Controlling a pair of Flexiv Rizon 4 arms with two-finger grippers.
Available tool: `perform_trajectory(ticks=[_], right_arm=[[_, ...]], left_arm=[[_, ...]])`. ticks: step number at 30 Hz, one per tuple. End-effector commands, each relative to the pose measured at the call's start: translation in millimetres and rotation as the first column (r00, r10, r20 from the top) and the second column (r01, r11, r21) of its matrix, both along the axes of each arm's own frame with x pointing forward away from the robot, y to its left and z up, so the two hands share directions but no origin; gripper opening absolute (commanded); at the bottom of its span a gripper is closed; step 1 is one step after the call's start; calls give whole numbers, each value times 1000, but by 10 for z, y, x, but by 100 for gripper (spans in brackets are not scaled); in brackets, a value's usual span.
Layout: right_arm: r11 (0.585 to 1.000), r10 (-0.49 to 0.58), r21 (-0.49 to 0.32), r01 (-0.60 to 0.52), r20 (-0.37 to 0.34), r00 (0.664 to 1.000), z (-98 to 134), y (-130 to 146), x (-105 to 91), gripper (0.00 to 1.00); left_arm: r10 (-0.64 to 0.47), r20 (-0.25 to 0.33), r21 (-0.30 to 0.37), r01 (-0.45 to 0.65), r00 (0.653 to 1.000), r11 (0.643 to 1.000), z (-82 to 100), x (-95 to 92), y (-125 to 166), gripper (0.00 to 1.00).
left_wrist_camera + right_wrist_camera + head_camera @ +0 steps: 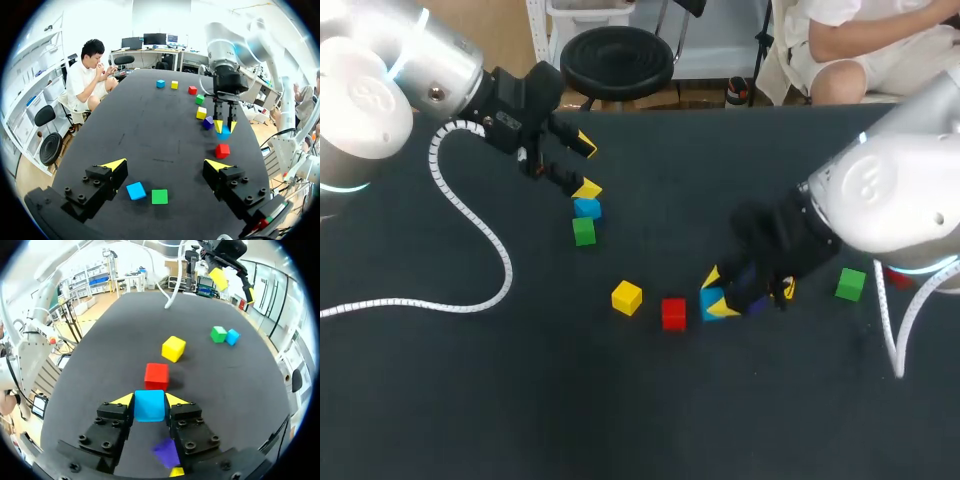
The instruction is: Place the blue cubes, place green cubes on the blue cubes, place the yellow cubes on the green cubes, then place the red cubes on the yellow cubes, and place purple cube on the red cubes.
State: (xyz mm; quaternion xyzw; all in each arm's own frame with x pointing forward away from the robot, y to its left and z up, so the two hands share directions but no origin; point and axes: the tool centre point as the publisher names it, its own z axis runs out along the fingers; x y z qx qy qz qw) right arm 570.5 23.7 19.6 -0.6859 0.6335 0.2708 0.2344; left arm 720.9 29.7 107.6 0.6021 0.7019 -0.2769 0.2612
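Right now the right tool (717, 294), just right of the head view's centre, is clenched on a blue cube (149, 405) from both sides. A red cube (673, 313) sits just left of it on the desk (470, 400), and a yellow cube (626, 297) lies further left. The left tool (165, 165), at the upper left, is spread wide, with a second blue cube (136, 190) and a green cube (159, 196) side by side under it.

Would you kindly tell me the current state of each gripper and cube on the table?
left gripper: open, empty
right gripper: shut
held blue cube: clamped between right gripper's fingers
free blue cube: loose, unstacked
green cube beside it: loose, unstacked
yellow cube: loose, unstacked
red cube: loose, unstacked
purple cube: loose, unstacked
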Motion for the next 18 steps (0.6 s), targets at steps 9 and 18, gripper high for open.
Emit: perform_trajectory(ticks=[9,18], right_arm=[[999,29,39,-30,27,999,269,76,393,0],[998,58,25,-58,20,998,339,191,365,0]], left_arm=[[-1,2,-2,1,1000,1000,-2,-5,8,100],[-1,2,-2,1,1000,1000,-2,-5,8,100]])
